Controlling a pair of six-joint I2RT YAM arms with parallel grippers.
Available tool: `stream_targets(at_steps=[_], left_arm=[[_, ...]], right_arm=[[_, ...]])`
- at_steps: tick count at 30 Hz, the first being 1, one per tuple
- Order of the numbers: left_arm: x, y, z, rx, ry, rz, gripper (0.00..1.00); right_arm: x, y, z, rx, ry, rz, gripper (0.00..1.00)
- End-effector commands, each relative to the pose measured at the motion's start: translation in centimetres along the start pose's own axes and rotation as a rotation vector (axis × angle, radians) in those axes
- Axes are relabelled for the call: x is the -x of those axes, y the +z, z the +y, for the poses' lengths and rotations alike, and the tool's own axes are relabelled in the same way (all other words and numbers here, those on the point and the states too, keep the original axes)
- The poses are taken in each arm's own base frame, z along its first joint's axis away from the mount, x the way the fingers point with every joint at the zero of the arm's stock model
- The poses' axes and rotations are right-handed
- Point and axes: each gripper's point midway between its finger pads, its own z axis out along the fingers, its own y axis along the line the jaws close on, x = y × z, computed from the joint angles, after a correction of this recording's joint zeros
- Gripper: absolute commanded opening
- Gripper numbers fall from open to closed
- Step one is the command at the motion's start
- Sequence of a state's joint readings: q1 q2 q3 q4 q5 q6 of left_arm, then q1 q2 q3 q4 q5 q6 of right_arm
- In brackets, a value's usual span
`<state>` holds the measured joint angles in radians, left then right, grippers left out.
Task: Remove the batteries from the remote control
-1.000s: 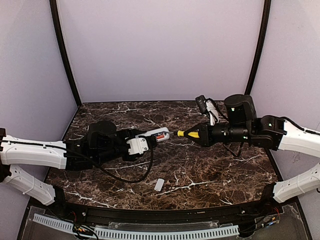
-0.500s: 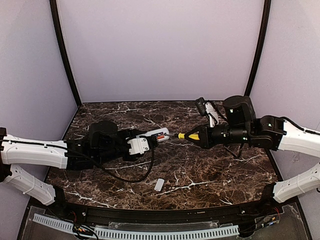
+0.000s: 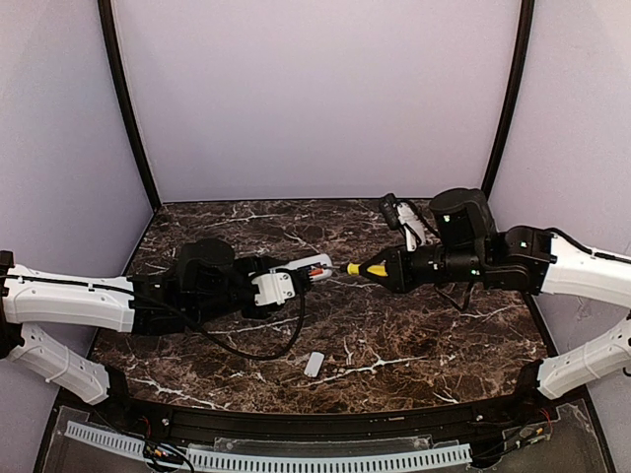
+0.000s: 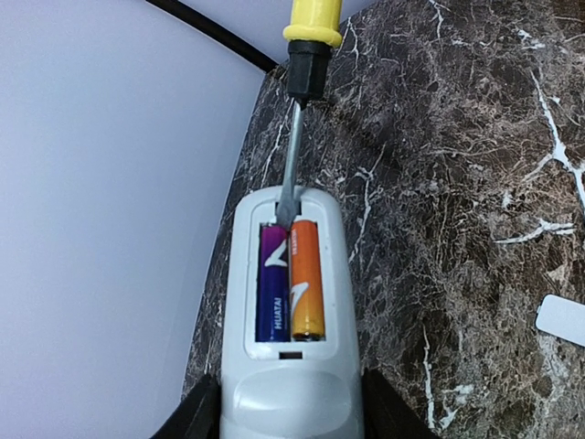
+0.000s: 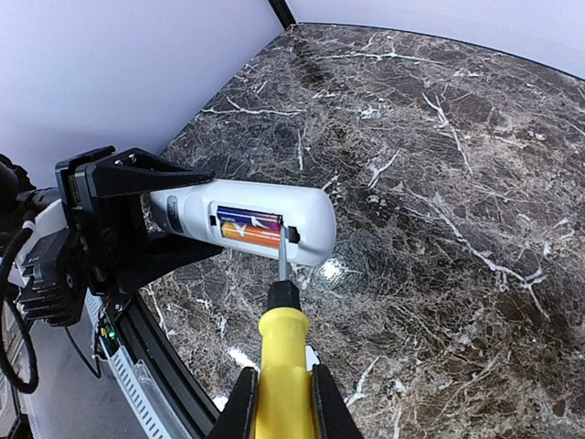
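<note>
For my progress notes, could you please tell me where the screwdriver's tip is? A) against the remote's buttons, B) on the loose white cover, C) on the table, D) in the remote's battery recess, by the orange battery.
D: the left wrist view shows the screwdriver tip in the recess of the remote control, at the end of the orange battery.

batteries (image 4: 291, 283) in remote control (image 4: 289, 402), screwdriver (image 3: 371, 268) at right

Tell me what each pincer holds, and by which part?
Left pincer: the slim white plastic remote control, by its sides next to the battery recess. Right pincer: the yellow-handled screwdriver, by its handle.
</note>
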<state>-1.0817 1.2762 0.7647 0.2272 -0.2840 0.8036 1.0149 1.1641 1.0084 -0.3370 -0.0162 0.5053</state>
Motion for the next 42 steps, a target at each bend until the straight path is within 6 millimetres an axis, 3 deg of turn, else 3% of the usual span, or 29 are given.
stream_targets(at_steps=[1,14,33,42], left_arm=[[1.7,-0.3,1.3,0.023,-0.029,-0.051,0.00],[2.1,-0.5,1.1,0.003,-0.059,-0.072,0.00],[3.0,-0.4,-1.1,-0.136,-0.108,-0.108,0.00],[2.9,-0.3,-2.3,-0.193,-0.113,-0.106,0.00]], right_arm=[[1.2,0.1,0.8,0.011,-0.019,-0.031,0.00],[0.7,1.0,1.9,0.109,-0.002,-0.053,0.00],[-0.6,1.9,3.7,0.232,-0.026,-0.017,0.00],[-0.6,1.5,5.5,0.339,-0.058,-0.017,0.00]])
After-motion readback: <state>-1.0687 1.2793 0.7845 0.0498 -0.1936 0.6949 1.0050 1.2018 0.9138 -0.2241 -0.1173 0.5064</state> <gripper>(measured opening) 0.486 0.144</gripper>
